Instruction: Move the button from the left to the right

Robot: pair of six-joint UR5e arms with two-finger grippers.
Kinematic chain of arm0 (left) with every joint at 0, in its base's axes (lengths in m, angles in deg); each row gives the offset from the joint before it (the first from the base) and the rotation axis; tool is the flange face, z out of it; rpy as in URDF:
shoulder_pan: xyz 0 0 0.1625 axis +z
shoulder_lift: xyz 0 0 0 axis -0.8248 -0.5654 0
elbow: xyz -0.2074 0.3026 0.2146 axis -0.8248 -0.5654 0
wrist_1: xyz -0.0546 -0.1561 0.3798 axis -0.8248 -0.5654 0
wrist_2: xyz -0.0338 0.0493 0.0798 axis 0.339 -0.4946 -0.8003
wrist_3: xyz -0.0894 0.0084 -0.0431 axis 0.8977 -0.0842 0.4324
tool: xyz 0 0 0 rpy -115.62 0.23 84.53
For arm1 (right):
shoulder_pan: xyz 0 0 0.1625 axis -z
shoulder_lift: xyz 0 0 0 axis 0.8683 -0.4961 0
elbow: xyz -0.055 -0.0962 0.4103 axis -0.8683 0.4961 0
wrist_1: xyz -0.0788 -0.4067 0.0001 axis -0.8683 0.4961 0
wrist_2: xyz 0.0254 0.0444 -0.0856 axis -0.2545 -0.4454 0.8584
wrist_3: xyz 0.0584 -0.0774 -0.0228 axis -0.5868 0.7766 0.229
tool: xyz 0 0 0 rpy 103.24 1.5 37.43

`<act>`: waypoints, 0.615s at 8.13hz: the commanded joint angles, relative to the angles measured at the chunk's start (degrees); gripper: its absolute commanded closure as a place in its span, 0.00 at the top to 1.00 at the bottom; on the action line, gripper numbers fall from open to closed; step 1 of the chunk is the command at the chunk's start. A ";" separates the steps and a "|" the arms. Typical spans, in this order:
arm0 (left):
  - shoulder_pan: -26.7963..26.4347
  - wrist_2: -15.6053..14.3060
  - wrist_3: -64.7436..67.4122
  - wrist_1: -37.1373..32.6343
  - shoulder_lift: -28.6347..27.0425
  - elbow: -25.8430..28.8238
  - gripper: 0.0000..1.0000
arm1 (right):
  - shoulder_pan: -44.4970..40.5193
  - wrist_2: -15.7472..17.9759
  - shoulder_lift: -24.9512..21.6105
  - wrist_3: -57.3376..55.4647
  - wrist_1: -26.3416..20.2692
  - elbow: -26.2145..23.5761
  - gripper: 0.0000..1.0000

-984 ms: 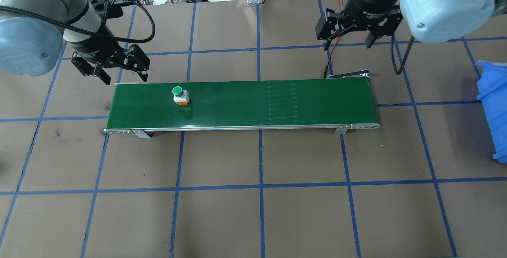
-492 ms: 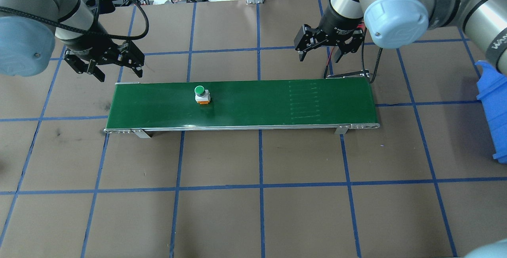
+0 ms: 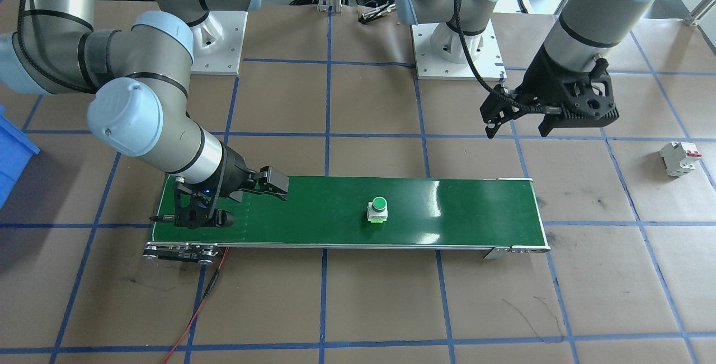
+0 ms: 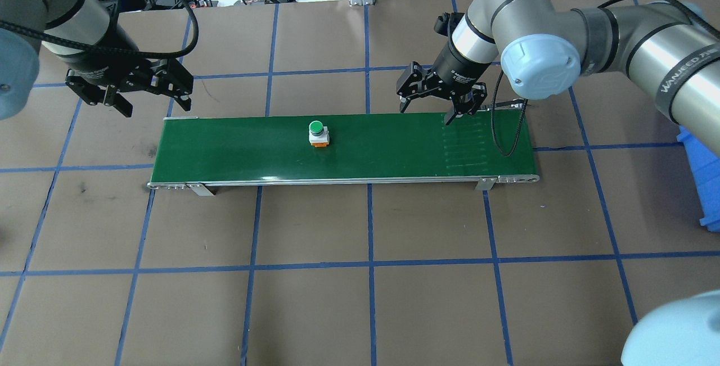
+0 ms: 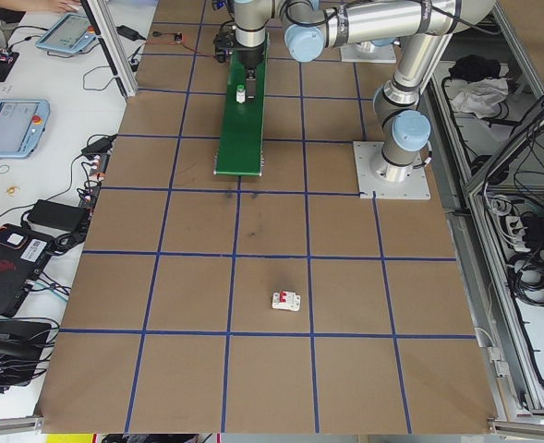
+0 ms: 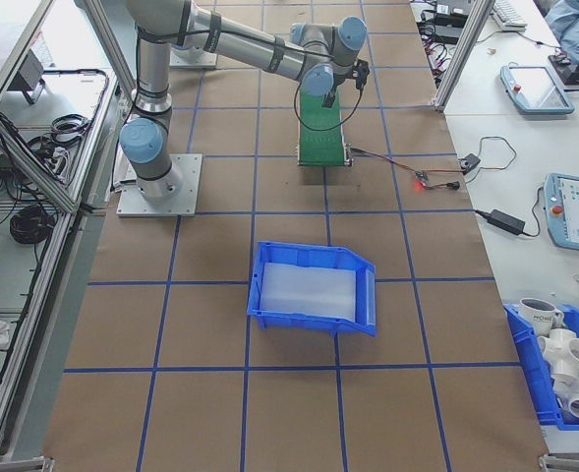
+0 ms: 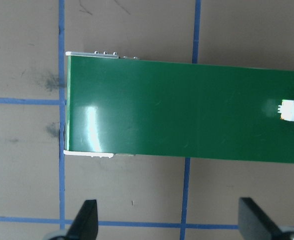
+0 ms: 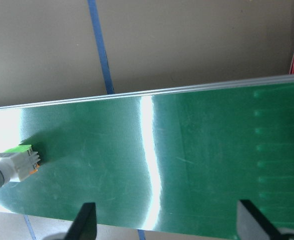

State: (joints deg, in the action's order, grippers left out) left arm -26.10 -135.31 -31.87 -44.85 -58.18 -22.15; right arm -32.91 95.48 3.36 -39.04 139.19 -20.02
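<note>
Button mid-belt, right end effector closing in

Button (image 4: 317, 132) now near frame centre on green conveyor belt (image 4: 225, 152), further right than a second ago. Right end effector (image 4: 437, 104) dropped from upper right to belt's far edge, fingers spread, empty. Left end effector (image 4: 147, 94) backed off at upper left, also spread. Likely interception next. Count: one button, one belt, one circuit breaker (image 3: 679, 158) on bench, two arms.

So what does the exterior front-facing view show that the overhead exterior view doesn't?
Only front-facing: the white circuit breaker lying on the table, off the belt's end, and both arm bases. Only overhead: cables and power supplies along the table's far edge. Both: the button upright mid-belt on the green conveyor, the open left gripper, the open right gripper, and the blue bin.
</note>
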 commanded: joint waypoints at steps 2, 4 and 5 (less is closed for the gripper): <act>0.55 -3.12 0.29 -4.34 2.02 -0.31 1.00 | 0.00 -3.46 1.83 -5.84 0.42 -1.44 1.00; 0.02 -2.68 0.12 -3.47 2.10 0.04 1.00 | 0.00 -5.24 1.92 -6.36 0.42 -1.17 1.00; -0.33 -2.68 0.12 -3.20 2.02 -0.13 1.00 | 0.00 -7.51 2.01 -6.36 0.33 -1.26 1.00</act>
State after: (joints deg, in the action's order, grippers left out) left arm -25.86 -138.09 -31.71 -48.71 -56.11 -22.24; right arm -32.91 90.88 5.25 -45.11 139.60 -21.28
